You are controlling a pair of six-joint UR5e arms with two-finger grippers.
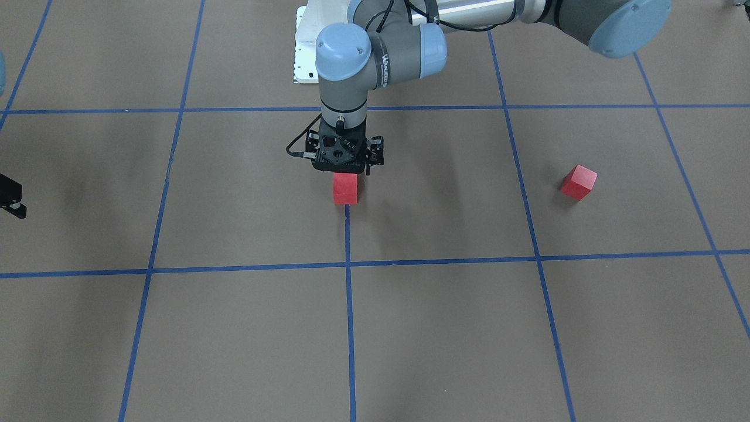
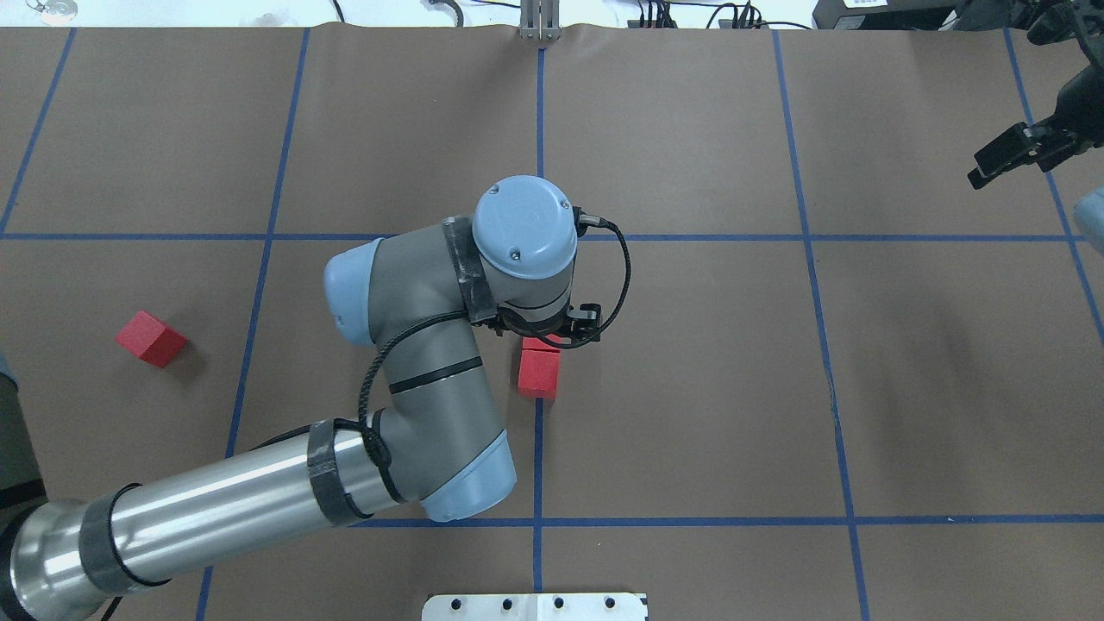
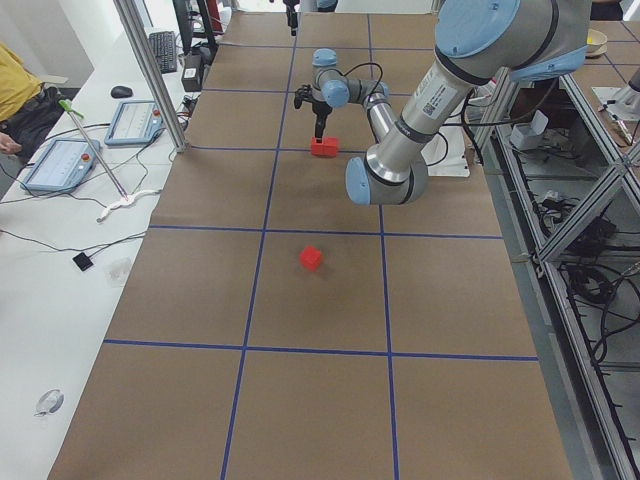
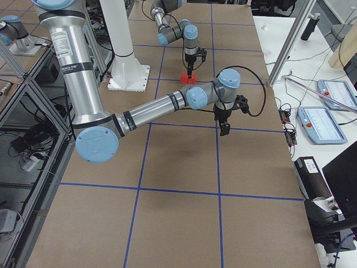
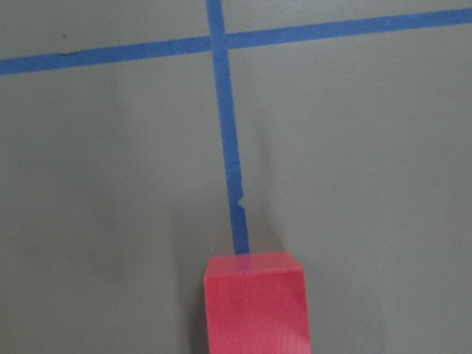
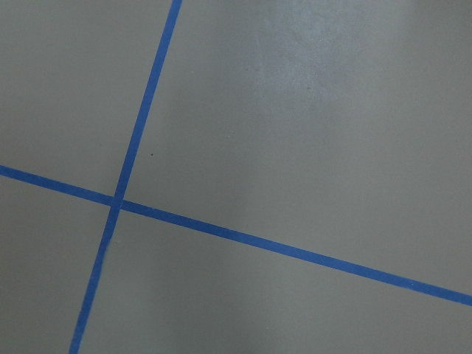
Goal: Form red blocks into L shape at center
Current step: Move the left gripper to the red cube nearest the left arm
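Two red blocks (image 2: pixel 539 375) sit side by side on the blue tape line (image 1: pixel 348 234) at the table's center. Only one of them shows in the front view (image 1: pixel 345 189). My left gripper (image 2: pixel 542 338) points straight down onto the block farther from my base. I cannot tell whether it grips. The left wrist view shows one red block (image 5: pixel 255 304) at its bottom edge. The third red block (image 2: pixel 152 338) lies alone on my left side, turned askew. My right gripper (image 2: pixel 1005 164) hangs open and empty at the far right.
A white base plate (image 2: pixel 535 606) lies at the near table edge. Blue tape lines (image 6: pixel 221 230) divide the brown surface into large squares. Tablets and cables lie on side benches beyond the table's far edge (image 3: pixel 70 160).
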